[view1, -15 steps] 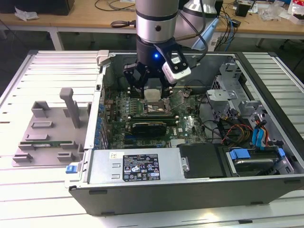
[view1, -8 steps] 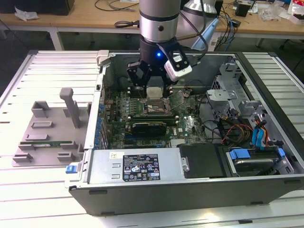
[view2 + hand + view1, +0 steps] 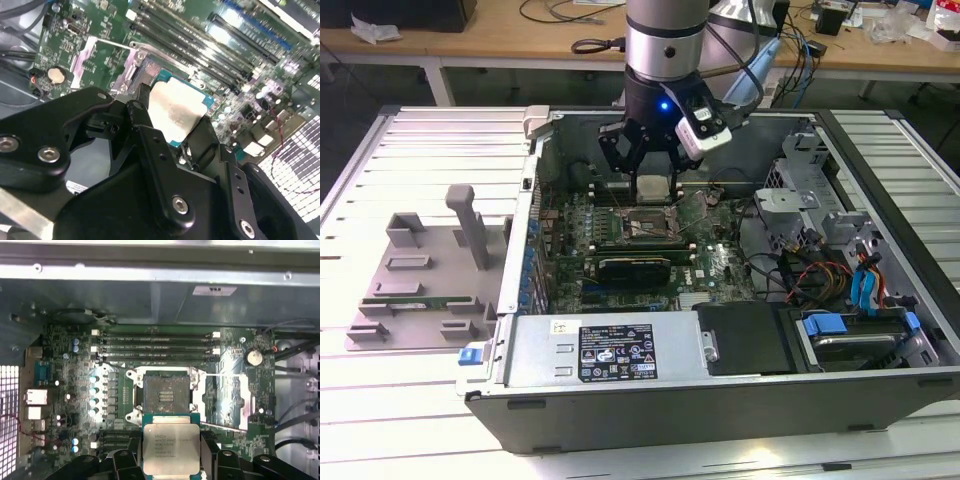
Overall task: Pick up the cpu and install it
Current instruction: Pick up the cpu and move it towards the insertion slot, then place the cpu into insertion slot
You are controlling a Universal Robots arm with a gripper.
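White slatted bench (image 3: 420,150) under an opened computer case (image 3: 525,200). Gripper (image 3: 652,180) clenched on the cpu (image 3: 171,447) by opposite edges, chip level, raised near the bare socket (image 3: 166,394), not yet in it. Carrying stage, seemingly; seating likely to demand edges squared to the frame. Load plate (image 3: 225,400) folded aside, memory slots (image 3: 155,342) beyond, case walls well apart.

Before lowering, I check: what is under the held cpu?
Under the cpu, gripped by the end effector, lies the motherboard; its open, empty socket shows nearby. The board directly beneath is hidden.
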